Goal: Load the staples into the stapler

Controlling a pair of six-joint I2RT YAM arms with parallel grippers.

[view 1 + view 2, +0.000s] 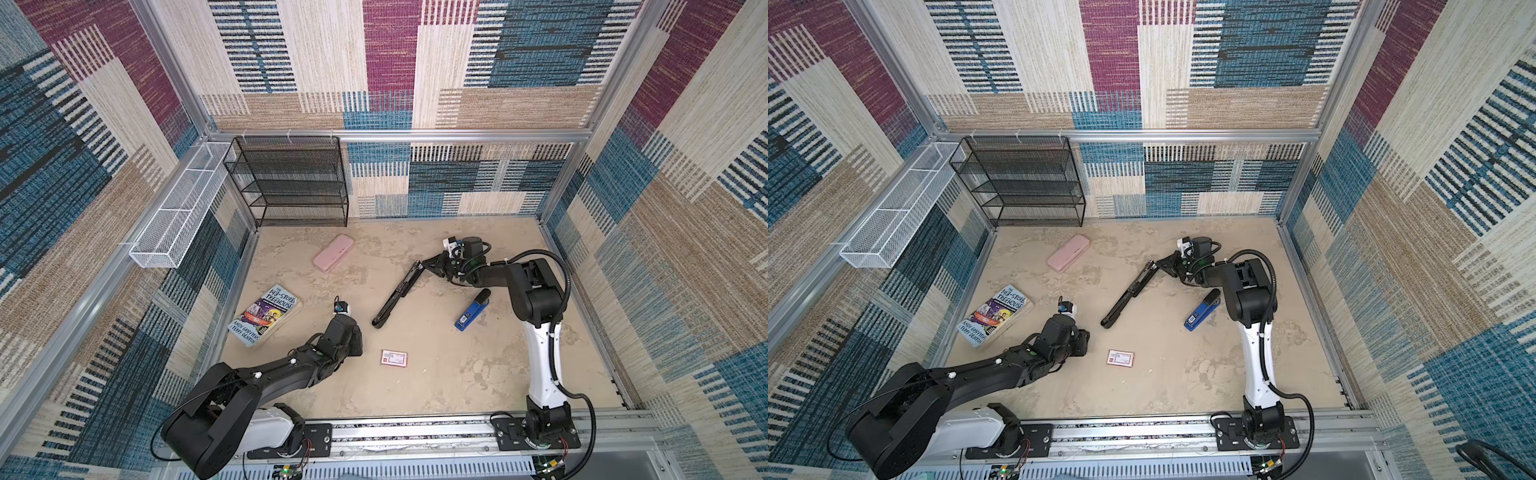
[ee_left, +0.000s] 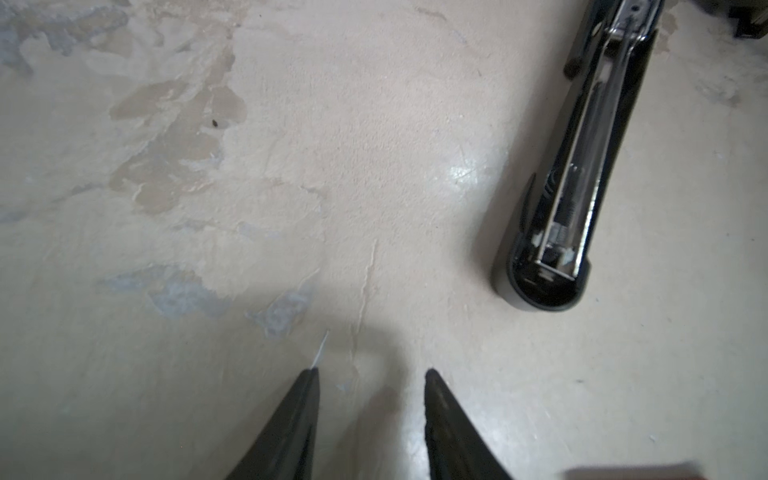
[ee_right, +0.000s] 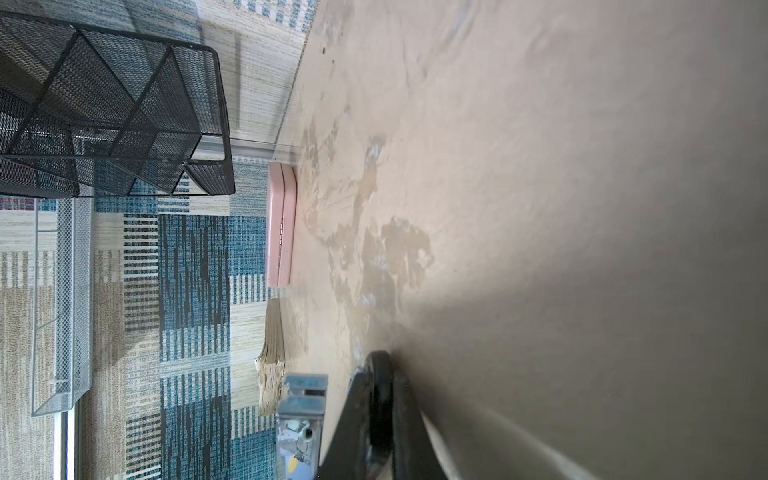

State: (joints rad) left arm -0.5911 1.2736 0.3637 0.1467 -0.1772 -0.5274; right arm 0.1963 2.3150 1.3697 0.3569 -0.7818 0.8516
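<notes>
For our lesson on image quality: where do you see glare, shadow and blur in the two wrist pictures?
Left wrist view: a glare patch on the table near the black stapler; soft shadow under the blurred left gripper. Right wrist view: the right gripper, close up, is out of focus.

Left arm [image 1: 266, 380], right arm [image 1: 540, 345]: black joints, white link shells. Black corrugated cable [image 1: 561, 266] on right. Left gripper [image 2: 372, 376] fingers [image 2: 291, 428] tapered, black.

Soft, even light fills both top views; walls [image 1: 685, 124] bow at the frame edges. Glare spots the table [image 2: 461, 172] in the left wrist view, whose close fingers [image 2: 291, 428] blur.
</notes>
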